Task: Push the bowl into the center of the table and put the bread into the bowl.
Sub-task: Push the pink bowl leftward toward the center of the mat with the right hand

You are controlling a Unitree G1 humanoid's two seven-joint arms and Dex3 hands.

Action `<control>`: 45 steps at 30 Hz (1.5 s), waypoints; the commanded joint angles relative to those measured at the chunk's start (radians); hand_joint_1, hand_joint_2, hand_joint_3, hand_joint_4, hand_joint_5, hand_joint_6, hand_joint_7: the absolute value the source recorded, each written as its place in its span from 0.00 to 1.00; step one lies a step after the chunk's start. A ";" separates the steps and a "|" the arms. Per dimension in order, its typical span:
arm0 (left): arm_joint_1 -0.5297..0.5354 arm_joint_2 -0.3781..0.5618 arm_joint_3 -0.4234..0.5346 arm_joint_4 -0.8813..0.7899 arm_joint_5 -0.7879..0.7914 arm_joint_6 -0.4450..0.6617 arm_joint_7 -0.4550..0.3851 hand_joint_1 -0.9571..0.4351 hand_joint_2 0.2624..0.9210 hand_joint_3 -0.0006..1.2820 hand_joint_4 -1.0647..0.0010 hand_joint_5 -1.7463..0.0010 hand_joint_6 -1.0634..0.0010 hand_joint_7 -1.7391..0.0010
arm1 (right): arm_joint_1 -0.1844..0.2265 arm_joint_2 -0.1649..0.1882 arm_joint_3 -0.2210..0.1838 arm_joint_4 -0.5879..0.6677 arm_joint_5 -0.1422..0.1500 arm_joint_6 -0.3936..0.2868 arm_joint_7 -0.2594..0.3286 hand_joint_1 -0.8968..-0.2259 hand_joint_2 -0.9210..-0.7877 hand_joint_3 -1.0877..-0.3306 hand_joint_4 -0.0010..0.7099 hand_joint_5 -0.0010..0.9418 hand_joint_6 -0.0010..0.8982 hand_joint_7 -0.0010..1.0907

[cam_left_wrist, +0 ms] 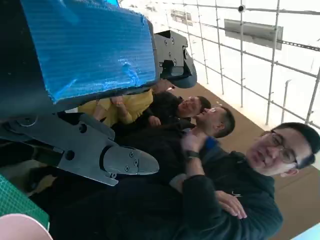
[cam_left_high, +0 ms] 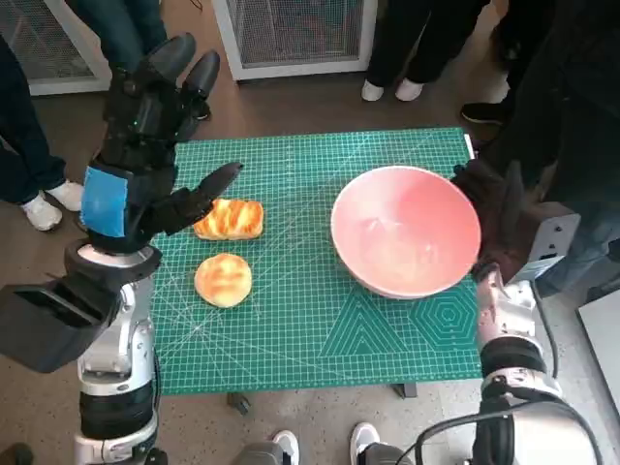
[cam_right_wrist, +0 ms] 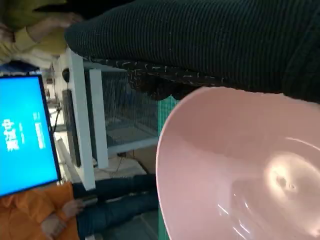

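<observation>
Bowl (cam_left_high: 406, 232) against the right hand (cam_left_high: 499, 215), grip unclear; left hand (cam_left_high: 145, 145) spread, empty.

A lab: green cutting mat (cam_left_high: 320, 291), blue screen (cam_right_wrist: 22, 135), standing onlookers (cam_left_wrist: 200, 165).

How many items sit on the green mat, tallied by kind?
Bread: 2, the long loaf and the round bun
Bowl: 1, the pink bowl
Total: 3
</observation>
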 commanded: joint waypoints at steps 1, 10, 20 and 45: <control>0.004 0.008 0.005 -0.024 -0.010 0.006 0.000 0.52 1.00 0.19 0.70 1.00 0.95 0.67 | 0.017 0.023 0.006 0.007 -0.011 0.009 0.017 0.46 0.00 0.42 0.50 0.00 0.37 0.24; 0.006 0.006 0.005 -0.037 -0.012 0.017 0.001 0.52 1.00 0.19 0.70 1.00 0.95 0.67 | 0.004 0.047 0.007 0.000 -0.005 -0.001 0.033 0.45 0.00 0.43 0.49 0.00 0.37 0.23; 0.013 0.007 0.009 -0.040 -0.012 0.017 0.000 0.52 1.00 0.19 0.70 1.00 0.95 0.67 | -0.012 0.076 0.006 -0.006 0.001 -0.010 0.047 0.48 0.00 0.39 0.47 0.00 0.37 0.22; 0.029 0.009 0.020 -0.040 -0.002 0.002 0.003 0.51 1.00 0.18 0.70 1.00 0.93 0.69 | -0.045 0.142 0.021 -0.008 -0.006 -0.019 0.042 0.50 0.00 0.37 0.46 0.00 0.37 0.22</control>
